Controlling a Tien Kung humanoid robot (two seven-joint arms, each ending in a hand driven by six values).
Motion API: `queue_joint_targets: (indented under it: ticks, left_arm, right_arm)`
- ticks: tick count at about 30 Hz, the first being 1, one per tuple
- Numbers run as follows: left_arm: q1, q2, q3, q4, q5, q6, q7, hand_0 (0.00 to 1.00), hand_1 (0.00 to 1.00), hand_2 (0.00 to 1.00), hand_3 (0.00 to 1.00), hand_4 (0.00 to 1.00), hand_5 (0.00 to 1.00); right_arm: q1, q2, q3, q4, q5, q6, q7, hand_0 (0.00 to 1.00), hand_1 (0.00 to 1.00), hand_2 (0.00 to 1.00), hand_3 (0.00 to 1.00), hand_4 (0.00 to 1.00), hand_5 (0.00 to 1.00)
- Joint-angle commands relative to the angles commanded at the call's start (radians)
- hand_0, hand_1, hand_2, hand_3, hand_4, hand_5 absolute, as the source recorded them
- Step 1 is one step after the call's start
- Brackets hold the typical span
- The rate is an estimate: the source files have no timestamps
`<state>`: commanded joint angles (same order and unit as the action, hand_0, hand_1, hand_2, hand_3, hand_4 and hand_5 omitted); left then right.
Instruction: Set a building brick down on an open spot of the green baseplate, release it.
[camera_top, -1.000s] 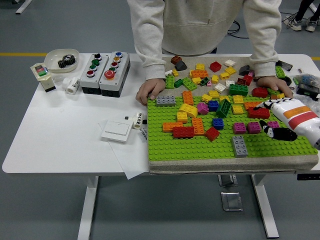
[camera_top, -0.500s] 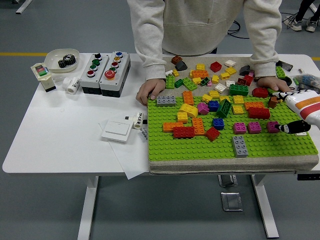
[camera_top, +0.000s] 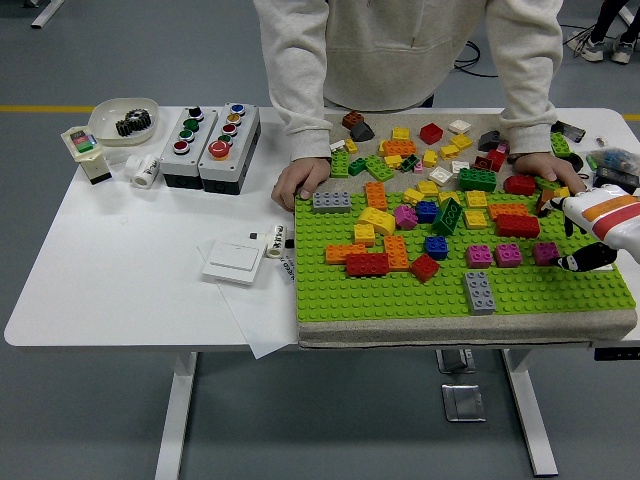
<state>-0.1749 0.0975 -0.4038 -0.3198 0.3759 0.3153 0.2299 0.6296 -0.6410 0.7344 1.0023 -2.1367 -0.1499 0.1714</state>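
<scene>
Your right robot hand (camera_top: 585, 235) comes in from the right edge, over the right end of the green baseplate (camera_top: 400, 295), and most of its arm is cut off by the frame. Its fingers are spread loosely; a black-tipped finger (camera_top: 578, 262) points left, just beside a purple brick (camera_top: 545, 253) on the plate. A small brown brick (camera_top: 546, 203) sits at the upper fingertips, but you cannot tell whether the hand grips it or merely touches it. Your left robot hand is out of view.

Bricks of many colours crowd the upper half of the baseplate and the grey mat (camera_top: 400, 130) behind it; the plate's lower strip is mostly bare, with a grey brick (camera_top: 479, 291) standing there.

A person stands at the far side, cut off above the chest. One hand (camera_top: 300, 182) rests at the plate's far-left corner, the other hand (camera_top: 545, 166) among the bricks near your robot hand. Left on the table (camera_top: 130, 270) sit two button boxes (camera_top: 208, 145) and a white switch plate (camera_top: 233, 260).
</scene>
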Motion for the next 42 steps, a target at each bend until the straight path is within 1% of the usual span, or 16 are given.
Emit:
queue_joint_targets:
  ticks: [4, 5, 10, 11, 19, 22, 23, 28, 30, 40, 41, 42]
  left_arm:
    - [-0.001, 0.0, 0.0, 0.0, -0.001, 0.0, 0.0, 0.608, 0.681, 0.642, 0.546, 0.558, 0.597]
    - [-0.001, 0.0, 0.0, 0.0, -0.001, 0.0, 0.0, 0.608, 0.68, 0.642, 0.546, 0.559, 0.598]
    - [-0.003, 0.001, 0.002, -0.002, -0.002, 0.0, 0.0, 0.608, 0.68, 0.642, 0.546, 0.559, 0.598]
    - [-0.003, 0.001, 0.002, -0.002, -0.002, 0.0, 0.0, 0.607, 0.681, 0.642, 0.545, 0.558, 0.599]
    - [-0.007, 0.001, 0.003, -0.003, -0.003, 0.001, 0.001, 0.607, 0.68, 0.642, 0.546, 0.558, 0.599]
    - [-0.008, 0.001, 0.003, -0.004, -0.002, 0.001, 0.002, 0.607, 0.68, 0.642, 0.546, 0.558, 0.599]
    - [-0.009, 0.001, 0.003, -0.004, -0.002, 0.001, 0.002, 0.607, 0.682, 0.642, 0.546, 0.558, 0.599]
    - [-0.01, 0.0, 0.001, -0.004, 0.003, 0.001, 0.004, 0.607, 0.682, 0.642, 0.546, 0.558, 0.599]
    - [-0.01, 0.0, 0.001, -0.005, 0.003, 0.001, 0.004, 0.608, 0.682, 0.643, 0.546, 0.558, 0.599]
    - [-0.01, 0.001, -0.003, -0.005, 0.016, 0.0, 0.008, 0.608, 0.682, 0.642, 0.546, 0.558, 0.599]
    - [-0.01, 0.001, -0.004, -0.005, 0.016, 0.0, 0.008, 0.608, 0.682, 0.643, 0.546, 0.558, 0.599]
    - [-0.01, 0.001, -0.004, -0.005, 0.017, 0.0, 0.009, 0.608, 0.682, 0.643, 0.546, 0.558, 0.599]
  right_arm:
    - [0.016, 0.009, -0.023, -0.03, -0.006, -0.002, 0.004, 0.37, 0.31, 0.377, 0.633, 0.833, 0.295]
    - [0.019, 0.011, -0.027, -0.037, -0.006, -0.003, 0.005, 0.369, 0.299, 0.362, 0.604, 0.812, 0.294]
    - [0.035, 0.027, -0.047, -0.075, -0.005, -0.001, 0.01, 0.369, 0.299, 0.362, 0.604, 0.812, 0.294]
    - [0.037, 0.029, -0.051, -0.081, -0.005, 0.0, 0.011, 0.368, 0.294, 0.35, 0.61, 0.783, 0.297]
    - [0.043, 0.045, -0.054, -0.109, -0.003, -0.001, 0.014, 0.366, 0.292, 0.353, 0.624, 0.776, 0.296]
    - [0.05, 0.06, -0.06, -0.135, -0.006, 0.001, 0.013, 0.366, 0.292, 0.353, 0.624, 0.776, 0.296]
    - [0.052, 0.062, -0.061, -0.141, -0.006, 0.002, 0.013, 0.366, 0.291, 0.353, 0.642, 0.762, 0.293]
    - [0.054, 0.071, -0.062, -0.156, -0.009, 0.009, 0.016, 0.366, 0.291, 0.353, 0.642, 0.762, 0.293]
    - [0.053, 0.072, -0.063, -0.157, -0.012, 0.011, 0.016, 0.368, 0.291, 0.354, 0.66, 0.749, 0.288]
    - [0.055, 0.086, -0.065, -0.181, -0.011, 0.007, 0.017, 0.368, 0.29, 0.355, 0.671, 0.746, 0.291]
    - [0.055, 0.087, -0.066, -0.181, -0.01, 0.007, 0.017, 0.364, 0.288, 0.35, 0.63, 0.712, 0.284]
    - [0.054, 0.087, -0.067, -0.185, -0.008, 0.003, 0.018, 0.364, 0.288, 0.35, 0.63, 0.712, 0.284]
